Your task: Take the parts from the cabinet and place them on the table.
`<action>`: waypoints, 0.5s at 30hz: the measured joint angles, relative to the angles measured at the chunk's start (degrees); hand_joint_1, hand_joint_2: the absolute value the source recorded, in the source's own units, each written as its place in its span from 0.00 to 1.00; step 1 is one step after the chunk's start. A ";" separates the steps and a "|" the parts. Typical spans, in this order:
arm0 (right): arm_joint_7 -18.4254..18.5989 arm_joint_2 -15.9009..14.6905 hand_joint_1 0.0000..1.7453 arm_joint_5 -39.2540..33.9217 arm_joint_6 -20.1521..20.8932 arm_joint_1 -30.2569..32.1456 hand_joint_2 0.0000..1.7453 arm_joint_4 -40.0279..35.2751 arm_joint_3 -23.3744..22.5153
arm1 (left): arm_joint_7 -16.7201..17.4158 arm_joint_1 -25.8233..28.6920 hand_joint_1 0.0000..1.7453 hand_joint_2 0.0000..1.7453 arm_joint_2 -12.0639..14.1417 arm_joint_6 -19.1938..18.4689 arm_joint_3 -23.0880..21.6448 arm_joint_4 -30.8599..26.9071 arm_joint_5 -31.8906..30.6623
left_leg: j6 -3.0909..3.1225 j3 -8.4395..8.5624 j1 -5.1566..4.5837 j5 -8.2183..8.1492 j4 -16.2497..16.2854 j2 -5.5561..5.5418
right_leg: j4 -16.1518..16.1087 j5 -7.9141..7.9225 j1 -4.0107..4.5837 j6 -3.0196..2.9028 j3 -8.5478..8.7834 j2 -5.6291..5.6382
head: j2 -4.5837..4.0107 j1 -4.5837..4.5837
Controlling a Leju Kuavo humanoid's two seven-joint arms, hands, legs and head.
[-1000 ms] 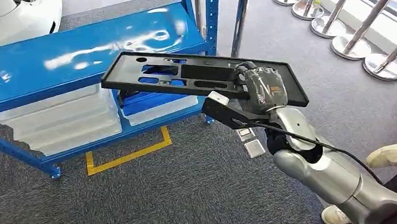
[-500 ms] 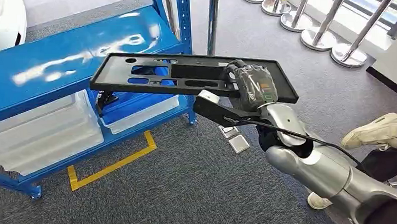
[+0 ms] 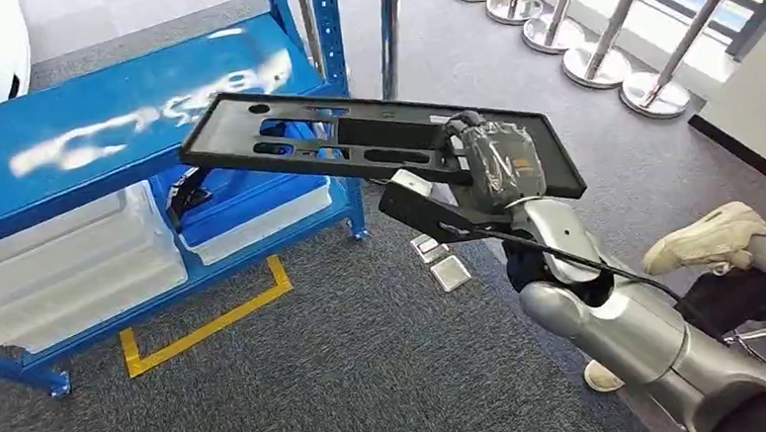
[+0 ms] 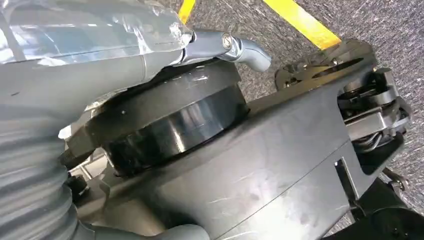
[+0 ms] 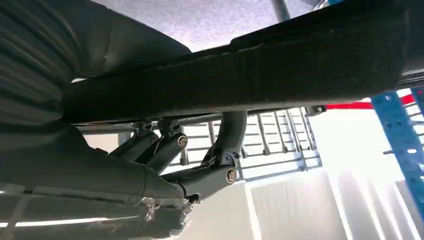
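Observation:
A flat black panel [image 3: 355, 138] with several cut-outs is held level in the air in front of the blue cabinet [image 3: 107, 122]. My right hand [image 3: 500, 165], wrapped in clear film, grips the panel at its right end, with the thumb on top. In the right wrist view the panel's edge [image 5: 300, 55] runs across above the hand's fingers [image 5: 200, 170], which curl under it. A second black part [image 3: 185, 192] lies on the cabinet's lower shelf. The left wrist view shows my left hand [image 4: 75, 75] hanging low over the carpet; how its fingers lie is unclear.
White bins [image 3: 65, 272] fill the cabinet's lower shelf. Yellow tape [image 3: 206, 319] marks the grey carpet, and two metal floor plates [image 3: 441, 262] lie below the panel. Steel stanchions [image 3: 598, 56] line the far right. A seated person's shoe [image 3: 707, 239] is close on the right.
The whole picture has slid left, so the camera has turned away from the cabinet. My right hand keeps the panel in the same grip. The person's shoe shows more.

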 joint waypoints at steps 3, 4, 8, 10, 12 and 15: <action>0.07 0.04 1.00 0.00 -0.09 -0.14 1.00 0.00 0.00 | 0.02 -0.15 0.00 1.00 0.07 -0.07 0.00 0.00 -0.26 | -0.69 -2.71 0.15 -4.72 7.08 -1.35 | -0.44 0.28 -0.37 -1.24 0.29 0.55 | 0.00 -1.09; 0.07 0.07 1.00 0.00 -0.07 -0.11 1.00 0.00 0.00 | 0.02 -0.27 0.00 1.00 0.07 -0.07 0.00 0.00 -0.33 | -0.79 -4.86 0.07 -7.02 11.96 -1.45 | -0.44 0.27 -0.23 -1.32 0.29 0.91 | 0.00 -1.42; 0.04 0.07 1.00 0.00 -0.02 0.23 1.00 0.00 0.00 | -0.02 -0.37 0.00 1.00 0.07 -0.07 0.00 0.00 -0.35 | -0.48 -6.03 0.04 -5.52 14.73 -1.68 | -0.32 0.27 0.10 -1.34 0.41 2.64 | 0.00 -1.86; 0.04 0.04 1.00 0.00 -0.04 0.22 1.00 0.00 0.00 | 0.06 -0.28 0.00 1.00 0.07 -0.07 0.00 0.00 -0.42 | 0.01 -1.74 0.10 0.03 4.68 -2.66 | -0.17 0.21 0.09 -1.25 0.54 3.58 | 0.00 -2.23; 0.04 0.04 1.00 0.28 -0.02 0.32 1.00 0.00 0.00 | 0.11 -0.09 0.00 1.00 0.07 0.54 0.00 0.00 -0.40 | 0.36 -0.33 0.38 -0.05 0.37 -4.02 | 0.31 0.21 0.43 -1.00 -0.08 4.50 | 0.00 -2.43; 0.04 -0.46 1.00 1.38 0.50 1.68 1.00 -0.11 -0.64 | 0.28 0.35 0.00 1.00 0.02 4.25 0.00 -0.13 0.31 | 0.80 -0.37 0.03 0.04 0.45 -3.44 | -0.03 0.55 0.10 -0.07 -0.19 5.08 | 0.00 -2.25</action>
